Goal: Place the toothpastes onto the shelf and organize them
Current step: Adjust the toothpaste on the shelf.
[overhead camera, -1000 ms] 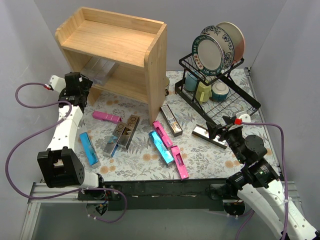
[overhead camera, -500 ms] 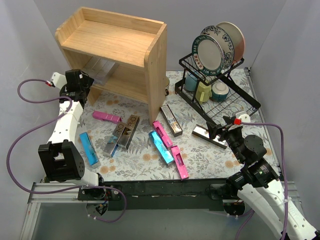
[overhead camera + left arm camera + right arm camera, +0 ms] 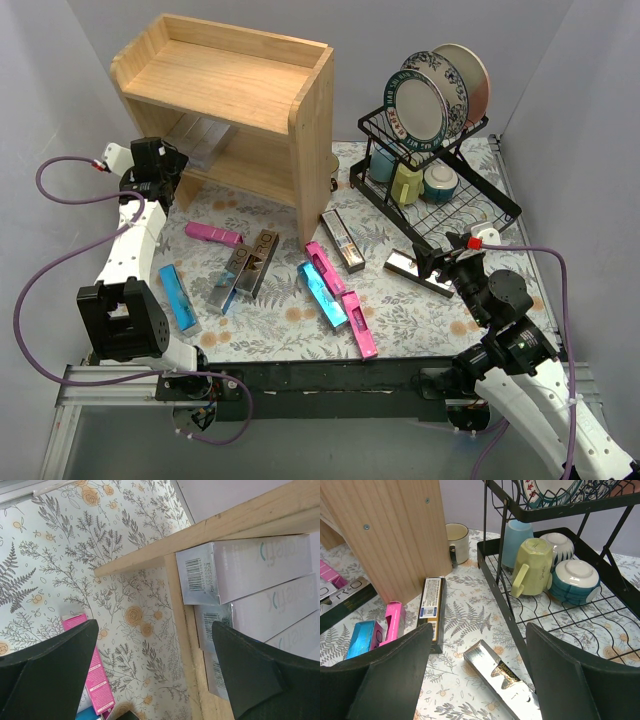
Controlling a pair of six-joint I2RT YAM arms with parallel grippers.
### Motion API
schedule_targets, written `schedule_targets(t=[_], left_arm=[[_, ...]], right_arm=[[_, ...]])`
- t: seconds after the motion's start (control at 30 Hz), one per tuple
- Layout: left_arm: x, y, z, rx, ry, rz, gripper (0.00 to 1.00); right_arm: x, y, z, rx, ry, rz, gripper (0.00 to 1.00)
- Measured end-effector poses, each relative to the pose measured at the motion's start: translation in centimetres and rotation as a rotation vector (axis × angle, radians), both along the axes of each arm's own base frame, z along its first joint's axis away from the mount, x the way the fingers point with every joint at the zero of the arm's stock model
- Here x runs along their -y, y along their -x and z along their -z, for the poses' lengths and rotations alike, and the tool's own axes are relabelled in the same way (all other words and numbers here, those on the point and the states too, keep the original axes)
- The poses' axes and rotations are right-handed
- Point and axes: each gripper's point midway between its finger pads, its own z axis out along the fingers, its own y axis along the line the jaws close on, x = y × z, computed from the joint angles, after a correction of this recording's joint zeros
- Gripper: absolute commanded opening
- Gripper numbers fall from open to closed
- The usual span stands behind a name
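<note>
Fingers of the left gripper stand wide apart and empty at the shelf's left end. They face three silver-white cartons packed together on its lower tier, barcodes outward, probably kept tight to leave room. Spread and empty too, the right gripper hangs over a shiny carton right of the shelf. More toothpastes lie scattered before the shelf. Crowding the shiny carton is the dish rack, and a mug sits by the shelf's right panel.
</note>
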Motion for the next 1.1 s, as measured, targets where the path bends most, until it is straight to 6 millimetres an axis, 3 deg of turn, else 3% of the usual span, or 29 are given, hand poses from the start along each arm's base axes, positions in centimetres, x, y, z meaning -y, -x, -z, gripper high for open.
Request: schedule_targets(t=[0.43,0.6,0.83,0.97,1.1], left_arm=[[0.1,0.0,-0.1,0.003,0.002,0.006,0.98],[-0.2,0.6,-1.3,0.024,-0.013,0.003,0.98],[-3.2,2.6,-4.1,0.085,-0.032,-0.07,0.98],[-4.9,3.1,-3.6,0.071,-0.033,-0.108,0.98],[-5.2,2.7,-2.3,0.042,-0.025,-0.11,0.98]], right_arm=[[0.0,0.0,0.0,0.0,0.0,0.0,0.83],[0.0,0.0,0.0,0.0,0.001,0.0,0.83],[0.0,0.0,0.0,0.0,0.001,-0.002,0.83],[0.0,0.0,0.0,0.0,0.002,-0.002,0.83],[-0.1,0.0,0.0,0.001,0.003,-0.004,0.83]])
